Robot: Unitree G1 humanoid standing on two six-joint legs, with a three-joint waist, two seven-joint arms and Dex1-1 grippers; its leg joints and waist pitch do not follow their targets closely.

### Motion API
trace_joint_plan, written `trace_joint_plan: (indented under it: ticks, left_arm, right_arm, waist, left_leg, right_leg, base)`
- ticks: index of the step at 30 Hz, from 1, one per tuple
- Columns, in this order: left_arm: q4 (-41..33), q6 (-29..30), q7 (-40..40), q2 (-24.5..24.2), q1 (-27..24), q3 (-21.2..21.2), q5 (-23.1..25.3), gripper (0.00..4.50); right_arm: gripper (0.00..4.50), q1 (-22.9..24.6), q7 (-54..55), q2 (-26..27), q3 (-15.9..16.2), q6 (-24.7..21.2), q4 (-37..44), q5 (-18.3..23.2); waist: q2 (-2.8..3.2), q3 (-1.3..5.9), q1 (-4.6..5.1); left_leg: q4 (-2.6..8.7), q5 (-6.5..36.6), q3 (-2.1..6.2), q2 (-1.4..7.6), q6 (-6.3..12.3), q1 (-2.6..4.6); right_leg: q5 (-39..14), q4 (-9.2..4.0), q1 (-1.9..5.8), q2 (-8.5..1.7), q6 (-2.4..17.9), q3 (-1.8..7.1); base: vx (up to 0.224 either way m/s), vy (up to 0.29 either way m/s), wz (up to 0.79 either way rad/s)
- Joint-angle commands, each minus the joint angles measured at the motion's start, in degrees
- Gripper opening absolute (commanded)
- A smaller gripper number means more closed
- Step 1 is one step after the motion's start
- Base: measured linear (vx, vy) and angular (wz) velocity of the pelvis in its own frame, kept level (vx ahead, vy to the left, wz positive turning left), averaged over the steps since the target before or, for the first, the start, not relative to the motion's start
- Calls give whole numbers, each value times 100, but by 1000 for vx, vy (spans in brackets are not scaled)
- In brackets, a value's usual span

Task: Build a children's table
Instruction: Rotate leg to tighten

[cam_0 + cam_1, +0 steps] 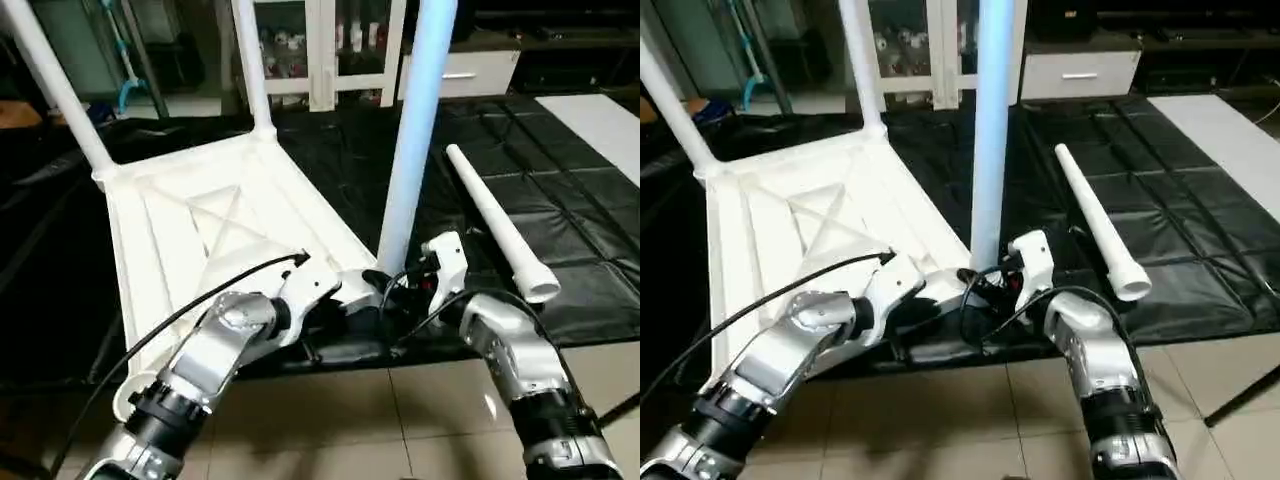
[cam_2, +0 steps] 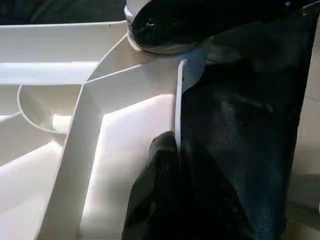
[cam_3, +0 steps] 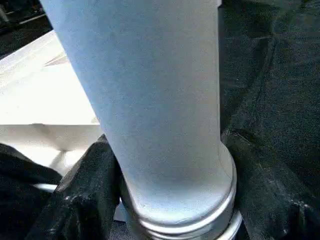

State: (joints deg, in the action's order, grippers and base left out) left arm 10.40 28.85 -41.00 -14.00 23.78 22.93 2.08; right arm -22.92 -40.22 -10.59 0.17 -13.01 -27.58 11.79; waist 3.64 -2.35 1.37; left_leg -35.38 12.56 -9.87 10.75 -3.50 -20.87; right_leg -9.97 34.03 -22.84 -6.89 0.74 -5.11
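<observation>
Dim room, bright glare on the white tabletop (image 1: 200, 230); wrist views are soft and close-blurred.

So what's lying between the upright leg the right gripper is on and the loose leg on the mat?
Nothing: in the left eye view, bare black mat separates the upright leg from the loose leg.

Left pincer (image 2: 175, 200): fingers pinched together, silver forearm angled inward
Right pincer (image 3: 170, 200): fingers clamped either side, forearm reaching forward

No legible text, label or number anywhere
</observation>
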Motion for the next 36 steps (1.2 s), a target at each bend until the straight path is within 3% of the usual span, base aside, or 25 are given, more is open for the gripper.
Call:
trace_joint_plan:
  ticks: [1,2,5,7,8,10,13,15,17,19,20,24,26,27,29,32,36]
  left_arm:
    - [530,347,436,266,19,312,245,0]
    - [770,464,878,498,152,162,333,0]
    - [916,514,1099,645,235,76,362,0]
    - [1121,472,1395,877,376,-49,383,0]
    - [1161,444,1457,934,412,-87,381,0]
    - [1186,396,1511,991,445,-142,377,0]
    - [1130,353,1431,919,401,-153,359,0]
    - [1077,267,1313,841,345,-166,344,0]
    - [1053,268,1288,818,322,-186,346,0]
    - [945,180,1089,664,246,-148,346,0]
    - [710,50,685,376,85,-76,317,0]
    - [418,-39,189,17,-117,26,244,0]
    - [108,-51,-343,-363,-320,167,130,0]
    - [-36,-16,-572,-508,-402,232,47,0]
    - [-203,52,-788,-642,-484,291,-53,0]
    - [-315,68,-897,-694,-542,282,-107,0]
    - [-544,186,-1099,-810,-647,312,-231,0]
  right_arm:
    - [272,-195,436,471,318,154,119,-175]
    - [272,-252,1223,664,346,336,31,-545]
    - [272,-257,1622,809,342,419,15,-676]
    - [272,-118,1888,1120,449,550,198,-738]
    - [272,-73,1841,1202,520,637,272,-742]
    - [272,-34,1678,1339,557,754,379,-644]
    - [268,-68,1457,1366,461,806,409,-459]
    - [323,-38,1115,1302,398,773,549,-201]
    - [339,-39,1100,1252,386,850,578,-198]
    - [359,-83,948,1100,275,881,621,-75]
    - [373,-207,717,781,103,943,625,4]
    - [403,-324,27,330,-14,694,717,260]
    - [432,-327,-1033,-351,157,305,759,342]
    - [432,-305,-1452,-640,257,216,745,336]
    - [432,-271,-1922,-977,397,77,739,323]
    - [432,-250,-2289,-1210,508,-1,725,302]
    - [432,-262,-2849,-1639,783,8,536,143]
  waist:
    - [-60,273,9]
    - [-40,256,31]
    - [-83,266,58]
    - [-64,267,60]
    - [-83,271,57]
    - [-57,275,50]
    - [-49,302,40]
    - [-44,313,30]
    - [-43,325,30]
    - [-47,331,26]
    - [-36,351,26]
    - [-31,367,42]
    - [2,384,57]
    - [2,381,39]
    - [-3,384,-8]
    - [-52,379,-86]
    - [-52,371,-140]
  left_leg:
    - [559,1840,87,163,154,-26]
    - [558,1913,74,155,102,-8]
    - [559,1971,97,125,56,-15]
    - [550,1987,89,114,76,15]
    - [559,1963,92,120,111,-9]
    - [573,1952,97,128,163,-25]
    - [589,1776,95,147,229,-39]
    - [594,1617,85,157,286,-52]
    - [581,1539,74,162,335,-50]
    - [580,1439,73,164,390,-62]
    - [561,1309,71,170,443,-66]
    - [524,1004,63,176,637,-103]
    - [487,716,67,179,739,-89]
    - [465,642,45,182,796,-54]
    - [454,550,17,180,849,-32]
    - [466,544,1,191,815,-18]
    - [489,786,2,213,634,18]
  right_leg:
    - [-2410,-508,212,-146,798,178]
    - [-2528,-533,173,-138,764,178]
    - [-2916,-579,185,-156,566,154]
    - [-3006,-610,143,-149,512,155]
    - [-2960,-610,157,-155,498,157]
    - [-2822,-600,165,-143,498,154]
    - [-2366,-564,199,-143,632,164]
    - [-1929,-525,231,-139,793,171]
    - [-1725,-503,241,-146,885,181]
    - [-1612,-487,261,-148,938,176]
    - [-1480,-466,277,-155,996,177]
    - [-1087,-410,314,-157,1152,165]
    - [-753,-359,326,-131,1258,156]
    - [-567,-352,293,-119,1345,171]
    - [-484,-348,298,-116,1451,178]
    - [-586,-344,301,-113,1505,186]
    - [-938,-369,279,-106,1446,200]
  base:
    - [0,0,0]
    - [0,0,0]
    - [0,0,0]
    - [0,0,0]
    - [0,0,0]
    - [0,0,0]
    - [0,0,0]
    - [0,0,0]
    - [0,0,0]
    - [0,0,0]
    - [0,0,0]
    - [0,0,0]
    - [28,-17,-3]
    - [0,0,0]
    - [0,0,0]
    - [0,0,0]
    - [0,0,0]
